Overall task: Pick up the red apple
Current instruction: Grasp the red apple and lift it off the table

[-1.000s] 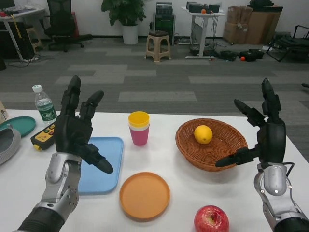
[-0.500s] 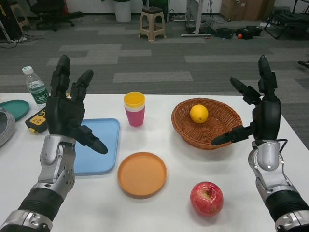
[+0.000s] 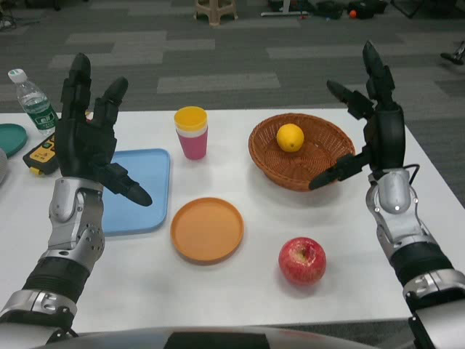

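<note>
Red apple (image 3: 302, 261) is sitting on the white table (image 3: 240, 305) near the front edge, just right of the orange plate (image 3: 207, 229) and in front of the wicker basket (image 3: 299, 153) holding the lemon (image 3: 290, 137). Nothing is touching it. It's roughly round, stem dimple facing up, so there's no long axis to align to; approach angle is free.

Right hand (image 3: 378, 134) is hovering raised over the table's right side, fingers spread wide and pointing up, holding nothing. The apple is lying below and to the inner side of that hand, toward the robot's body.

Left hand (image 3: 87, 142) is also up and spread, empty, hanging above the blue tray (image 3: 138, 196), with the plate sitting between it and the apple.

Judgement: right hand is clearly the nearer one. Its move looks like down, inward and back toward the body, palm turning to face the fruit. Basket rim is sitting close behind that path, so keeping clearance there probably matters.
</note>
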